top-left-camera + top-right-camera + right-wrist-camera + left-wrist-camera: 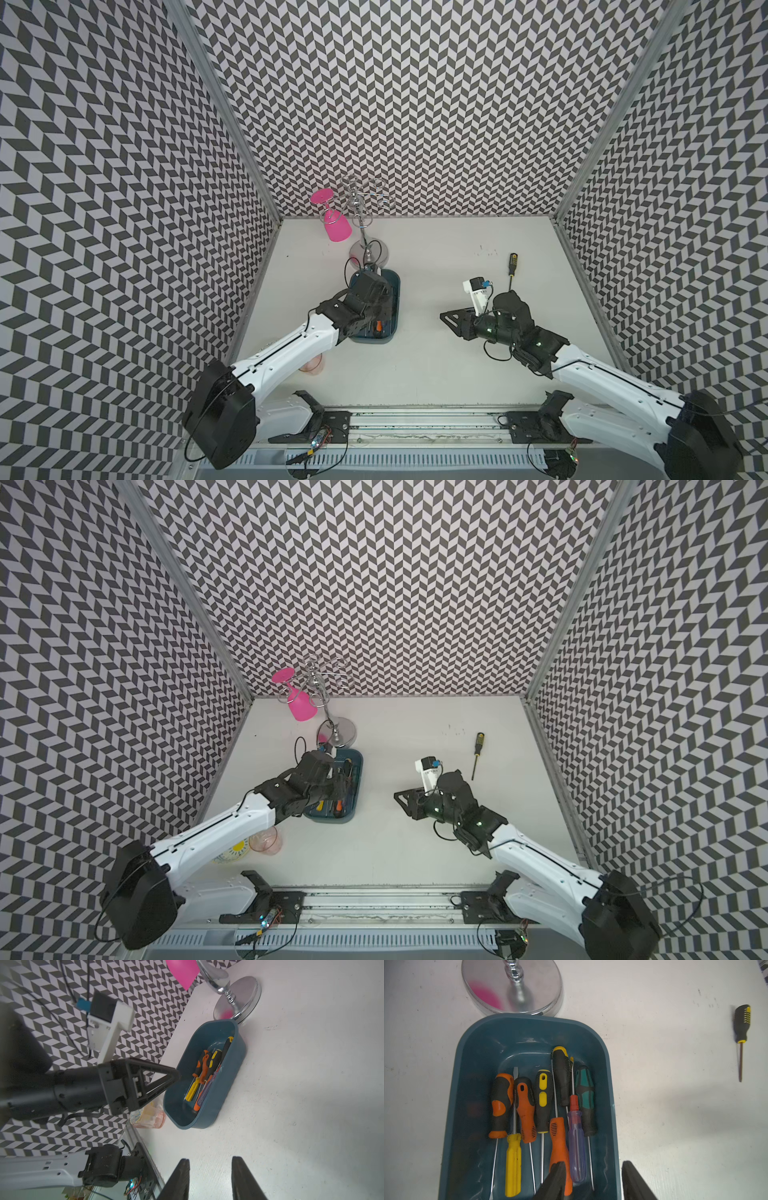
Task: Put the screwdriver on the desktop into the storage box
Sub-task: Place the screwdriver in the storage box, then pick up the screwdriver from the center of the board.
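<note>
The screwdriver (pixel 511 270) lies far-right of the right gripper (pixel 209 1160), parted and empty, on open desktop (pixel 436 257) near the right rail (pixel 584 282).

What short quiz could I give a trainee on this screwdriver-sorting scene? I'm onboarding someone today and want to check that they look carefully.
1. Which claw hangs over the storage box?
2. True or false: the desktop holds no screwdriver.
3. What stands just beyond the storage box's end farthest from the robot? A. a blue mug B. a chrome stand's base C. a cardboard carton

Key
1. The left claw, its jaws apart above the screwdrivers already in the box.
2. False: a black-and-yellow screwdriver lies on the desktop, ahead of the right arm.
3. B, the chrome stand's base.
</note>
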Robot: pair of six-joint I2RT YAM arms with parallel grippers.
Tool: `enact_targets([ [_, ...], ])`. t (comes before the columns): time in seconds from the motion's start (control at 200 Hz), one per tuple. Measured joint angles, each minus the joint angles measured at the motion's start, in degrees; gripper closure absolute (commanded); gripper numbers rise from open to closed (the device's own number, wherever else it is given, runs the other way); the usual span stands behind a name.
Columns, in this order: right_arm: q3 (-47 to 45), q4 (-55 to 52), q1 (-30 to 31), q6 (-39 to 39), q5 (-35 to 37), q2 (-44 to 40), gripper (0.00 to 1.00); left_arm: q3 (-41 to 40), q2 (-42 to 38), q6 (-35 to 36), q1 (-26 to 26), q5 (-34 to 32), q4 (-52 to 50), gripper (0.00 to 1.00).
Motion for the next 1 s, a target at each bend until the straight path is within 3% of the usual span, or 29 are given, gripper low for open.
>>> enact_targets([
  [0.05, 1.51, -1.73, -0.26, -0.39, 2.69, 0.37, 0.56, -0.94, -1.57, -0.22, 0.00, 0.90, 0.63, 0.51],
  [0.285, 9.81, -9.60, -5.88, -1.44, 11.72, 4.50, 0.56, -4.79, -6.60, -1.25, -1.60, 5.40, 4.44, 0.49],
  [0.996, 23.65, -19.61, -25.73, -1.38, 20.48, 23.19, 0.57, -15.10, -17.42, -5.29, -6.05, 13.42, 14.14, 0.46],
])
